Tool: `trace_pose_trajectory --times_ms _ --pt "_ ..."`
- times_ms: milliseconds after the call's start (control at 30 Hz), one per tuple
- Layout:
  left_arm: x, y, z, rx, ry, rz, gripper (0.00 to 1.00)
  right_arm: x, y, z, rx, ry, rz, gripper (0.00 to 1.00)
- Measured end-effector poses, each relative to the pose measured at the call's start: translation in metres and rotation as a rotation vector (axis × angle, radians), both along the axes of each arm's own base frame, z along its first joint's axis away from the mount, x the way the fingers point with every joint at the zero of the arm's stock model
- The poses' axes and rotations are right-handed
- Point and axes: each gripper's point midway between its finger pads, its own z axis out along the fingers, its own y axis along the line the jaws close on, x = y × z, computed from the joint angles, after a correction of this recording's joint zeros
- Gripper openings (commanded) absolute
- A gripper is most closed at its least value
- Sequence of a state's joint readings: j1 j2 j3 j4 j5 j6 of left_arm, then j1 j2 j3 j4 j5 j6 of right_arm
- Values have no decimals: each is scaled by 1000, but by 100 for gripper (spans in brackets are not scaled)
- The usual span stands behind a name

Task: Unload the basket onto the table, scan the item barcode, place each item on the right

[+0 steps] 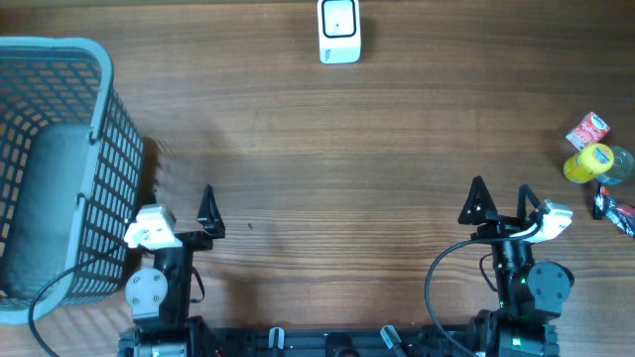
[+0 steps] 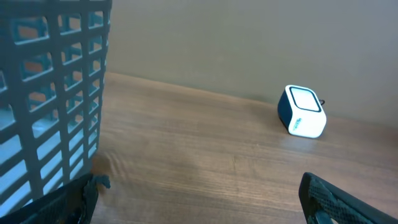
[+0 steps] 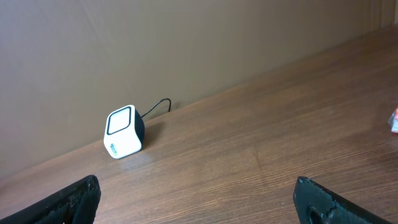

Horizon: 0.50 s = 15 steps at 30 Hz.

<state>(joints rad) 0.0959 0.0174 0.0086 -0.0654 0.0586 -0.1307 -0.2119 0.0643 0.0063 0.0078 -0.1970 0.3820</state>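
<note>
The white barcode scanner (image 1: 339, 30) stands at the far edge of the table, its window facing up; it also shows in the left wrist view (image 2: 302, 111) and the right wrist view (image 3: 123, 132). Small items lie at the right edge: a red packet (image 1: 587, 130), a yellow-capped bottle (image 1: 592, 162) and a dark wrapper (image 1: 615, 211). My left gripper (image 1: 179, 205) (image 2: 199, 205) is open and empty near the front edge, beside the basket. My right gripper (image 1: 500, 193) (image 3: 196, 202) is open and empty, left of the items. Only bare wood lies between each pair of fingers.
A large grey-blue mesh basket (image 1: 99, 149) (image 2: 56, 93) fills the left side of the table, close to my left gripper's left finger (image 2: 74, 202). A cable runs from the scanner to the back wall. A sliver of the red packet (image 3: 393, 119) shows at the right wrist view's edge.
</note>
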Motion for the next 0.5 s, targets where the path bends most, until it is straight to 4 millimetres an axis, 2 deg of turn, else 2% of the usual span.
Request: trace_pose_trajectory --times_ms 500 --pt "0 1 0 23 2 8 100 0 0 0 0 0 0 100"
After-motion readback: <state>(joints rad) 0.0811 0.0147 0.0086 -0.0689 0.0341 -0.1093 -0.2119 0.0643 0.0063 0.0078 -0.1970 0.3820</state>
